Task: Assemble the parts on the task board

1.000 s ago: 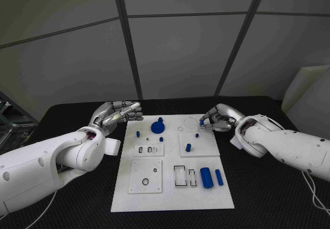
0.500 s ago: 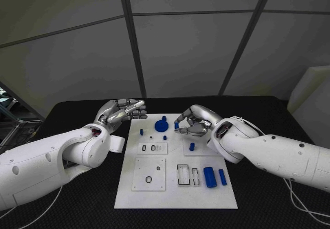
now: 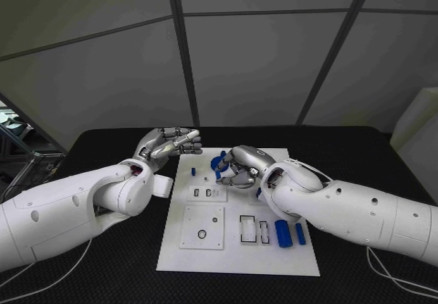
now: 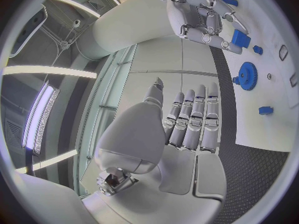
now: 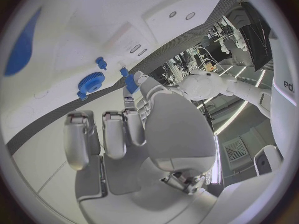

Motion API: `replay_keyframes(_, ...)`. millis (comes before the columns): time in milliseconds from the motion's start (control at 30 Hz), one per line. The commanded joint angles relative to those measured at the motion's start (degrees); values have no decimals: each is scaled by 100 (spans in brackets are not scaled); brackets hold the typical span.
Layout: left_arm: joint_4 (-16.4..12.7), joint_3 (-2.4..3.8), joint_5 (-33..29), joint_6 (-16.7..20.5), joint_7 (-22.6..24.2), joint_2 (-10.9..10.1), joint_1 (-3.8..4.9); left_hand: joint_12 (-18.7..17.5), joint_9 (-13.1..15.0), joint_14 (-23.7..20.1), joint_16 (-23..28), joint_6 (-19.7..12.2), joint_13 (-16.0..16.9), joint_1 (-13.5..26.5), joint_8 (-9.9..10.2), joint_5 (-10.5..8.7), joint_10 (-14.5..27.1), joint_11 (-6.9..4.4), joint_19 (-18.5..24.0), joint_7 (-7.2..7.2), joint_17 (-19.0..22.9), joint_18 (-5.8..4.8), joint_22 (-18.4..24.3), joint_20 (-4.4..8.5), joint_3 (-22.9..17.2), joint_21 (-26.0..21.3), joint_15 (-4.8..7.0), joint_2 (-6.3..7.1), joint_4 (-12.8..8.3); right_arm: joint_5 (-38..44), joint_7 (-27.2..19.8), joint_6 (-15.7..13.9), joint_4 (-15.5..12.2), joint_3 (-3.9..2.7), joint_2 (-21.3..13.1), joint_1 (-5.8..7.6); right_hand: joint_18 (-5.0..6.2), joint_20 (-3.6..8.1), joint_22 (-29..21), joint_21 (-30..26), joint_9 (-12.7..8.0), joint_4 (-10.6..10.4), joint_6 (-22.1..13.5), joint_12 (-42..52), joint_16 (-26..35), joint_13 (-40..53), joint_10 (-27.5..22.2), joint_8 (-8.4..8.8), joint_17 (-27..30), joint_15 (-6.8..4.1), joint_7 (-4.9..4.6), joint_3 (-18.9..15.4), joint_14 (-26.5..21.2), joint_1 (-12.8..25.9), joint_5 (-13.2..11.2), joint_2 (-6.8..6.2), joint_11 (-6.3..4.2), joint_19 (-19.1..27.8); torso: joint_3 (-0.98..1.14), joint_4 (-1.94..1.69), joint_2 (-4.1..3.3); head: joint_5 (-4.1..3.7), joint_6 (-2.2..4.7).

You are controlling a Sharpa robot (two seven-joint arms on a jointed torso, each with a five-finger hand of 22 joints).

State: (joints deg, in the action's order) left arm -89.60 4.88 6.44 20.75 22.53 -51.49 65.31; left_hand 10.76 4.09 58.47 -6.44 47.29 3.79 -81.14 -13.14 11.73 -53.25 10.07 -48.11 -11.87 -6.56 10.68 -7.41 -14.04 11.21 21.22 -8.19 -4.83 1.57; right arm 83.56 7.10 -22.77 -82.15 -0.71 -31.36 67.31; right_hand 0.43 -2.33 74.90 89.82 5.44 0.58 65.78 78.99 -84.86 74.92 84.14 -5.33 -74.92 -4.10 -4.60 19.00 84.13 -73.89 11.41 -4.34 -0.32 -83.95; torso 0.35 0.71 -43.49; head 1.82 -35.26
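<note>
- Right hand [image 3: 239, 166] sits over the far end of the task board [image 3: 239, 256], pinching a small blue part [image 5: 131, 83] right by the blue gear [image 3: 216, 163], probably lining it up to seat it.
- Left hand [image 3: 169, 145] hovers off the board's far left corner, fingers curled in, holding nothing.
- Two blue cylinders [image 3: 289, 234] wait at the near right.
- Black desk [image 3: 365, 171], grey panel walls behind.

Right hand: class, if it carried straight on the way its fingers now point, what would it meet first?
Probably the blue gear on the task board: the right hand holds a small blue part beside it. Depth is unclear.
</note>
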Motion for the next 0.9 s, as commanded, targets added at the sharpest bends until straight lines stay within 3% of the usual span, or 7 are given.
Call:
replay_keyframes(33,1,5,21,-74,12,13,8,-38,-5,-11,33,-11,-3,-36,24,-25,1,26,-5,-53,-6,-36,8,-26,7,-34,-19,-10,-42,446,265,280,13,9,66,-13,-43,27,1510,18,112,28,110,13,17,414,-10,-28,-463,-36,72,2,367,-27,21,84,-30,-605,1,6,0,11,-23)
replay_keyframes(900,12,6,21,-105,-16,21,9,-43,-5,-11,40,-10,-3,-34,27,-31,-1,25,-3,-51,-7,-36,12,-27,14,-37,-19,-11,-49,668,368,812,110,98,272,-134,-43,20,1510,18,130,25,97,-10,33,396,-31,27,-438,-25,59,-42,360,115,-35,52,-18,-605,2,5,3,52,-81)
